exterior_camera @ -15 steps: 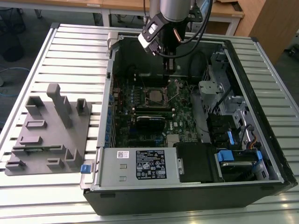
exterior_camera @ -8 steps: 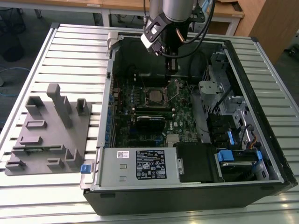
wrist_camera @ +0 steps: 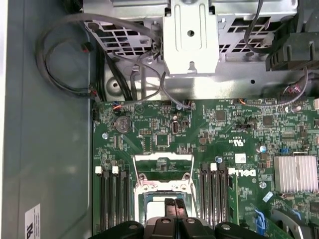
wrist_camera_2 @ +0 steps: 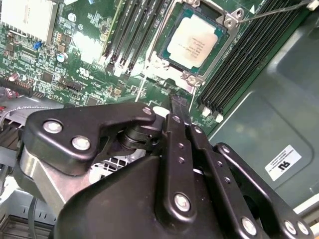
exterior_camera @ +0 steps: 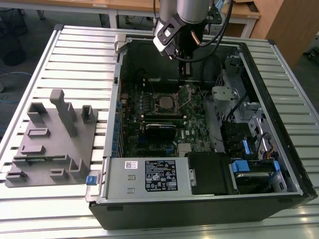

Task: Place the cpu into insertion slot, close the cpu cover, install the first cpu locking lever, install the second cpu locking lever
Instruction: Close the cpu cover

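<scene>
- Open computer case (exterior_camera: 199, 214) lies on its side on the slatted table (exterior_camera: 79, 55).
- Green motherboard (wrist_camera: 164, 124) sits flat inside it.
- Gripper (exterior_camera: 185, 69) hangs over the board near the socket, fingers (wrist_camera_2: 175, 112) pressed together, nothing between them.
- cpu cover (wrist_camera: 163, 157) is tipped up, open, beside the insertion slot (wrist_camera_2: 215, 50).
- cpu (wrist_camera_2: 195, 42) lies seated in the slot, silver top up.

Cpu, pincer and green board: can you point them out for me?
cpu (wrist_camera_2: 192, 42), second wrist view, middle of its metal top.
pincer (wrist_camera: 175, 203), first wrist view, midway between its fingertips.
green board (wrist_camera: 149, 122), first wrist view, a bare green patch.
</scene>
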Tool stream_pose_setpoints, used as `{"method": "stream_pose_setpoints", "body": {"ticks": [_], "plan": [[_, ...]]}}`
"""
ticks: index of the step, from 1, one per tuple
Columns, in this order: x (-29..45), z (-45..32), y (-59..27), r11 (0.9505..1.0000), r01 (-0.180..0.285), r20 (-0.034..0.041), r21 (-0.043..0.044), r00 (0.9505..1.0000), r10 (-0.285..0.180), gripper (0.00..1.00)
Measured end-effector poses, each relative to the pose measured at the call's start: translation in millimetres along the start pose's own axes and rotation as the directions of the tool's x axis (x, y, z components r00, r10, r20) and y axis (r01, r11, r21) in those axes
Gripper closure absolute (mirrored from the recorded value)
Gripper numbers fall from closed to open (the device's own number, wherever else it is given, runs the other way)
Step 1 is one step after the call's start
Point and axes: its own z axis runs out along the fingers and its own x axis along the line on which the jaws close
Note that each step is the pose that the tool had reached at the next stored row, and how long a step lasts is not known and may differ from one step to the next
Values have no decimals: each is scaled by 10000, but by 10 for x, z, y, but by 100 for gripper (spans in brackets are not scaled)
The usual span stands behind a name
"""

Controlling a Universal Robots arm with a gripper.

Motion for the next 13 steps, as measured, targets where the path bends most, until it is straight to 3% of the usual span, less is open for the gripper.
{"method": "stream_pose_setpoints", "body": {"ticks": [13], "plan": [[6, 6, 126, 10000, 0, 0, 0, 10000, 0, 90]]}}
